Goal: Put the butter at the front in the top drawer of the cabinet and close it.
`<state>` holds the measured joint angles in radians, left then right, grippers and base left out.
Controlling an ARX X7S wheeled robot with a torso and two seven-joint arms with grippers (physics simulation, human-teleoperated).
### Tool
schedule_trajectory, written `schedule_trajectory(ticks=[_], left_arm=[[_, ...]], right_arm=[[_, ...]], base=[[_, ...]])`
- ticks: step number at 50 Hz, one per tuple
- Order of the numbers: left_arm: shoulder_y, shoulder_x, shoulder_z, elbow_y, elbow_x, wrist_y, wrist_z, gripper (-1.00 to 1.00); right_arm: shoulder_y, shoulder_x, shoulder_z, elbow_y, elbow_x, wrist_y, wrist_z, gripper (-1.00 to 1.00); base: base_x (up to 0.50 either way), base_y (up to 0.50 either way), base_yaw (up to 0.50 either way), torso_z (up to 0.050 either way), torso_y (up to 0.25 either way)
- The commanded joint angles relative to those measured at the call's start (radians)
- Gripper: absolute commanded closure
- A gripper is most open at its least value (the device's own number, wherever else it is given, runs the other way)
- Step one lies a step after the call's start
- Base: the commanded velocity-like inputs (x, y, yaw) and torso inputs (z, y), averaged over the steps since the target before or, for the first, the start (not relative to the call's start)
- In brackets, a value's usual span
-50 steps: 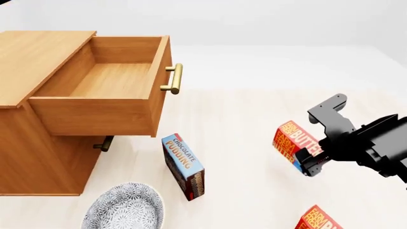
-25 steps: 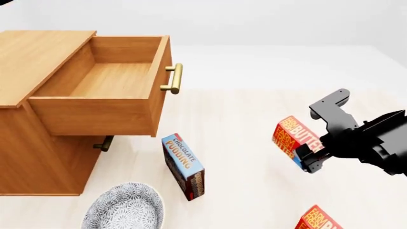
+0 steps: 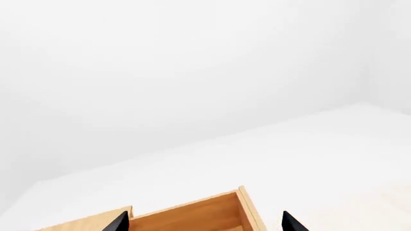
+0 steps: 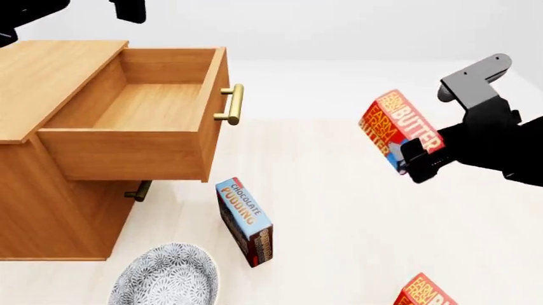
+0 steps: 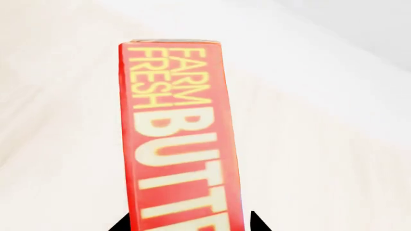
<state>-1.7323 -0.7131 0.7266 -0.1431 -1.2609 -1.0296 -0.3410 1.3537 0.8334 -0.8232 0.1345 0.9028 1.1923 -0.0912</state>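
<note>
My right gripper (image 4: 411,162) is shut on the butter (image 4: 397,127), a red box lettered in yellow, and holds it tilted in the air to the right of the cabinet (image 4: 51,210). In the right wrist view the butter (image 5: 176,139) fills the gap between my right gripper's (image 5: 189,225) fingertips. The top drawer (image 4: 140,121) stands pulled out and empty, its brass handle (image 4: 231,105) facing the butter. My left gripper (image 3: 205,225) is open and empty, high above the drawer (image 3: 192,216); its arm (image 4: 25,16) shows at the top left.
A second identical butter box (image 4: 424,292) lies at the bottom right edge. A blue-topped chocolate pudding box (image 4: 244,219) stands on the floor below the drawer front. A patterned plate (image 4: 165,276) lies near the cabinet's base. The lower drawer's handle (image 4: 140,190) shows under the open drawer.
My right gripper has lifted the butter well upward and slightly right. My left arm has come into the head view at the top left.
</note>
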Motion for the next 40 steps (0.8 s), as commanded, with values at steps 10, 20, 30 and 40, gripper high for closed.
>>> schedule_trajectory(ticks=[10, 20, 30, 40], left_arm=[[0.134, -0.127, 0.049, 0.286, 0.093, 0.144, 0.205, -1.0], [0.174, -0.167, 0.116, 0.393, 0.232, 0.246, 0.327, -1.0], [0.197, -0.201, 0.199, 0.467, 0.394, 0.348, 0.458, -1.0], [0.206, -0.216, 0.269, 0.501, 0.524, 0.424, 0.551, -1.0]], right_arm=[[0.218, 0.086, -0.013, -0.296, -0.005, 0.163, -0.001, 1.0], [0.355, 0.111, -0.147, -0.438, -0.099, 0.189, -0.062, 1.0], [0.483, 0.142, -0.268, -0.579, -0.177, 0.204, -0.13, 1.0], [0.616, 0.176, -0.451, -0.693, -0.346, 0.116, -0.214, 1.0]], base=[[0.0, 0.0, 0.0, 0.0, 0.0], [0.0, 0.0, 0.0, 0.0, 0.001], [0.0, 0.0, 0.0, 0.0, 0.002], [0.0, 0.0, 0.0, 0.002, 0.001]])
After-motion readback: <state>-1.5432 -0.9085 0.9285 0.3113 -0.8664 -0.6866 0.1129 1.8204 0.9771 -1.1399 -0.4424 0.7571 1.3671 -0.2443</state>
